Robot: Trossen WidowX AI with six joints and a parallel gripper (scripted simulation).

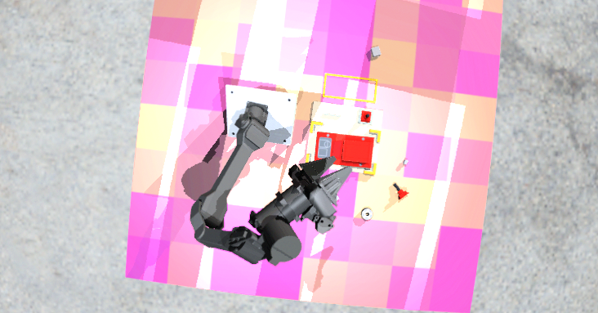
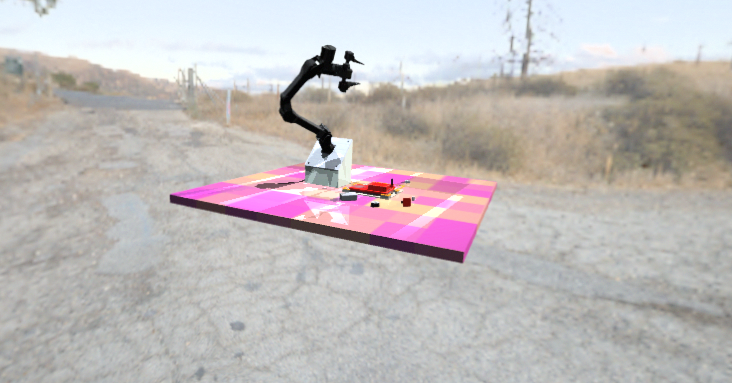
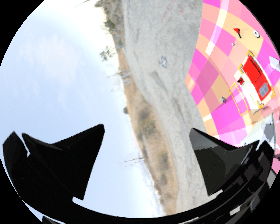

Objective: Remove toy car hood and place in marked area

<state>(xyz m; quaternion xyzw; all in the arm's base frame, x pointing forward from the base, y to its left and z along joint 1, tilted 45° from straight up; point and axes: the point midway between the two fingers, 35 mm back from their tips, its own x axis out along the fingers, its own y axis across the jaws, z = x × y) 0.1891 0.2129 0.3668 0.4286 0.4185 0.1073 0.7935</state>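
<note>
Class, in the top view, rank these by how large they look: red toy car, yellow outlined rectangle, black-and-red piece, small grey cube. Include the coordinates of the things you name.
1. Red toy car (image 1: 336, 149)
2. Yellow outlined rectangle (image 1: 350, 100)
3. Black-and-red piece (image 1: 402, 193)
4. Small grey cube (image 1: 375, 51)

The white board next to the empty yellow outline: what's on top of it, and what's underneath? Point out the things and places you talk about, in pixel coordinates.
On the white board (image 1: 334, 122) (image 2: 364, 197) (image 3: 247, 86): a red toy car (image 1: 357, 149) (image 2: 378, 192) (image 3: 256, 72) and a small red block with a black peg (image 1: 366, 116) (image 2: 392, 181) (image 3: 240, 80). Whatever is under the board is hidden.
</note>
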